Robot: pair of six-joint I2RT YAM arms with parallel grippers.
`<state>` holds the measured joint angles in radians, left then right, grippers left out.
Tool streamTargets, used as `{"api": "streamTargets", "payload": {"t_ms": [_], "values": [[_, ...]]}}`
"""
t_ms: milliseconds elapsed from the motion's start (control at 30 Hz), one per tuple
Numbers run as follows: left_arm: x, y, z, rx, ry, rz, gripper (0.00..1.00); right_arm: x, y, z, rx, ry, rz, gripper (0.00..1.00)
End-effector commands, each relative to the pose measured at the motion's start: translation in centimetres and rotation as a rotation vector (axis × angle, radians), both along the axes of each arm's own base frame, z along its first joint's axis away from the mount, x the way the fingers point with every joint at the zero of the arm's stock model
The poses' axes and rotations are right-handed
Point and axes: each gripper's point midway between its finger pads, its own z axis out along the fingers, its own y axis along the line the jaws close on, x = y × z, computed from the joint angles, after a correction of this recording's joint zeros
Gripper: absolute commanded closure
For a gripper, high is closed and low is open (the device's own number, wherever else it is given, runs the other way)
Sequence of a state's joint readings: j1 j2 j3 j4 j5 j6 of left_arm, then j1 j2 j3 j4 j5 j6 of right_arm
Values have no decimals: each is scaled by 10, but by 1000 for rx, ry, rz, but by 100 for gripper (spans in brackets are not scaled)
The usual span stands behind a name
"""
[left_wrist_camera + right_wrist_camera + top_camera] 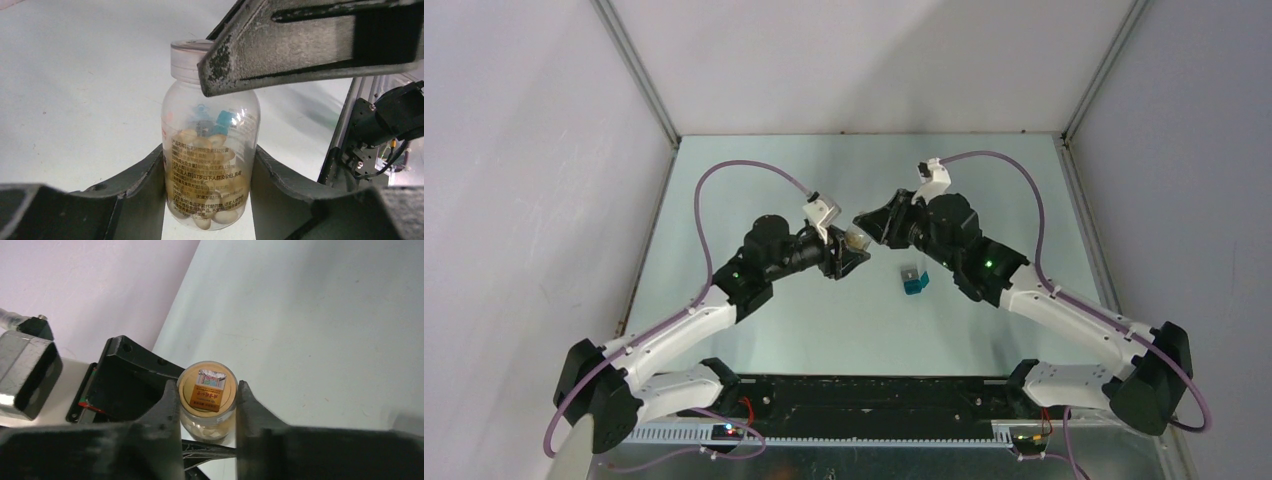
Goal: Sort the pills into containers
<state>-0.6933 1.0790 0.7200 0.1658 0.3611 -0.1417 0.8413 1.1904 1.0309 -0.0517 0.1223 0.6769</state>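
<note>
Left end effector (207, 200) grips the body of a clear pill bottle (210, 150). Right end effector (207, 402) is clamped on its cap (207, 390). The teal-blue case (913, 281) rests on the tabletop (774, 320), near the right arm.

Bottle (210, 165) clear, black print, tan pills (226, 215) inside (orange label (207, 395) at top); case (913, 283) teal-blue, grey face.
</note>
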Motion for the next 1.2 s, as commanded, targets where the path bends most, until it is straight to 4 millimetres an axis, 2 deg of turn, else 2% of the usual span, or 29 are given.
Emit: {"api": "streamTargets", "payload": {"t_ms": [0,133,233,300,400,433,467,500,533,567,600,633,667,767,833,900,933,1033,1167], "values": [[-5,-5,28,-66,-66,-32,100,-4,9,31,38,-104,129,97],[-12,-9,32,-74,-48,-75,100,-26,7,34,-29,-246,432,100],[-18,-15,36,-64,-54,-144,100,-56,-1,30,-20,-344,763,100],[-23,-20,37,-60,-48,-188,100,-60,-9,28,-21,-381,852,100],[-30,-26,35,-52,-32,-252,100,-60,-18,21,-56,-414,892,100],[-30,-26,35,-49,-34,-259,100,-56,-21,23,-72,-428,867,100],[-30,-26,34,-44,-35,-262,100,-42,-23,22,-106,-420,783,98],[-29,-26,33,-40,-35,-260,100,-35,-26,25,-121,-427,730,61],[-26,-26,33,-34,-46,-248,100,-16,-28,28,-133,-403,607,40],[-22,-24,33,-29,-55,-222,100,-9,-31,32,-124,-383,542,16],[-20,-23,30,-23,-65,-206,100,4,-35,43,-89,-357,426,6],[-13,-20,32,-25,-94,-163,100,9,-37,47,-66,-331,373,5],[-11,-17,29,-19,-107,-141,100,14,-38,53,-24,-279,276,3],[2,-8,31,-15,-150,-49,100,9,-28,61,27,-228,154,3],[9,-3,31,-10,-153,-4,100,2,-17,63,55,-191,70,7],[13,-1,32,-10,-153,29,100,-3,-9,53,61,-124,-10,15],[14,0,32,-12,-151,41,100,6,-15,48,47,-110,-89,20],[16,2,34,-22,-151,56,100,5,-11,36,27,-72,-156,28],[15,2,31,-22,-137,60,100,7,-11,30,20,-63,-221,50]]}}
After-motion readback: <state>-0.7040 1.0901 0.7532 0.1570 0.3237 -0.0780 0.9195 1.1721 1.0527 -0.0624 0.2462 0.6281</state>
